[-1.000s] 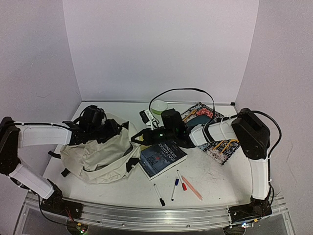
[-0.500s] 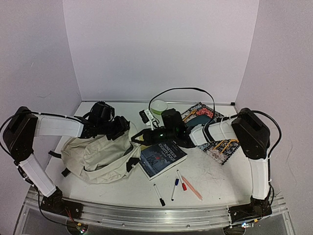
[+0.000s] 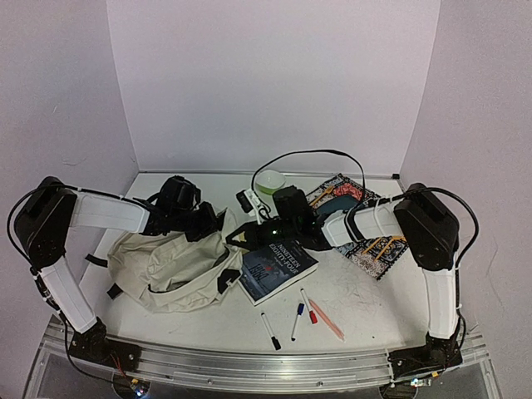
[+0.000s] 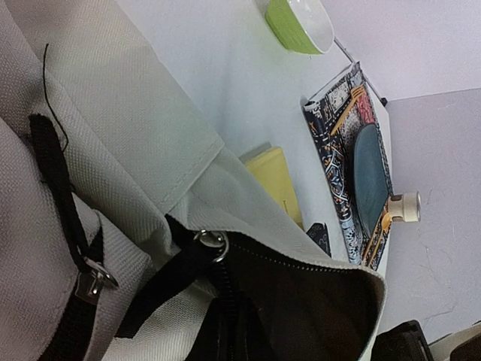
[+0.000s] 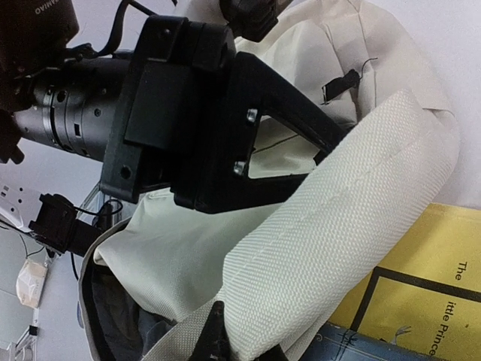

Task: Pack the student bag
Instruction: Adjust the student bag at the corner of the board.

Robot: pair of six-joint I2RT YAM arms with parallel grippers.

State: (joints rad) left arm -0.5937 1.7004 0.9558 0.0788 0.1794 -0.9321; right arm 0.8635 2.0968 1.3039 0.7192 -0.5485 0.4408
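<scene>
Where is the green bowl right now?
Top view: the green bowl sits at the table's far middle, just left of the patterned book.

Pale lilac walls (image 3: 274,83) are enclosing a white bench (image 3: 366,293) on three sides, with an aluminium rail (image 3: 266,363) running along its near edge under even light.

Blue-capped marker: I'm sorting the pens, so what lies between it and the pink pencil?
A red-capped marker lies between the blue-capped marker and the pink pencil; the top view shows it.
</scene>
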